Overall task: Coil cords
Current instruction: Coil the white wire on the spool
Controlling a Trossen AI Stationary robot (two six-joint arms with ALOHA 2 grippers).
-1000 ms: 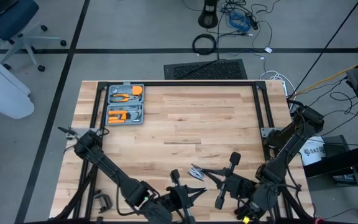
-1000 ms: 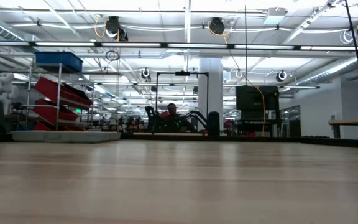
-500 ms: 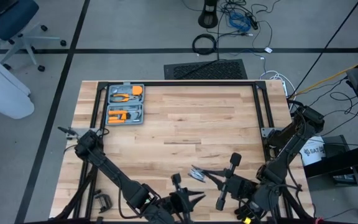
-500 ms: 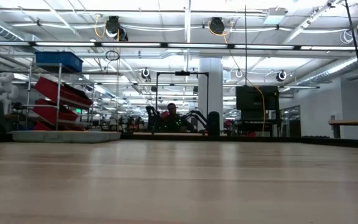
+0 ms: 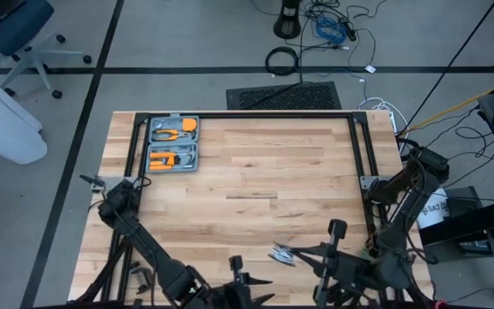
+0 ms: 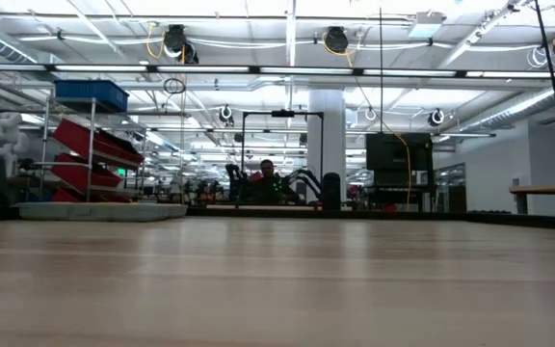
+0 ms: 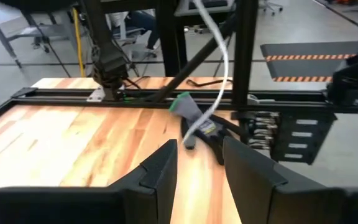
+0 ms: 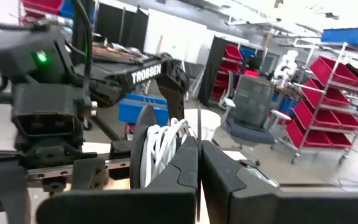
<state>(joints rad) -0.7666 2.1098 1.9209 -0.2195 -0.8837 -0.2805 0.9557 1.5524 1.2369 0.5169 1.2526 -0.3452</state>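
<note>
The cord, thin and white, is wound on a small round silver-and-black reel (image 5: 281, 254) near the table's front edge, right of the middle. My right gripper (image 5: 297, 254) is shut on it, reaching in from the table's right. In the right wrist view the white windings (image 8: 165, 144) and the disc (image 8: 143, 146) stand just past the shut fingers. My left gripper (image 7: 199, 167) is open with nothing between its fingers, at the front edge, a little left of the reel (image 7: 197, 126). A white strand (image 7: 221, 59) hangs down from the reel. My right gripper holds the reel with its wound cord at the windings' edge (image 8: 178, 142), between its two shut fingers. The fingers lie about level and point toward the table's left. Their own tips hide the exact place of contact. The reel is well clear of the table.
A grey tool case (image 5: 172, 144) with orange tools lies at the far left. Black frame rails (image 5: 247, 115) run along the far edge and both sides. A small clamp (image 5: 140, 276) sits at the near left. Bare wood (image 5: 256, 180) fills the middle.
My left gripper has opened, let go of the cord and drawn back toward the table's near edge. My right gripper, still shut on the reel, has carried it a short way toward the right and near edges.
</note>
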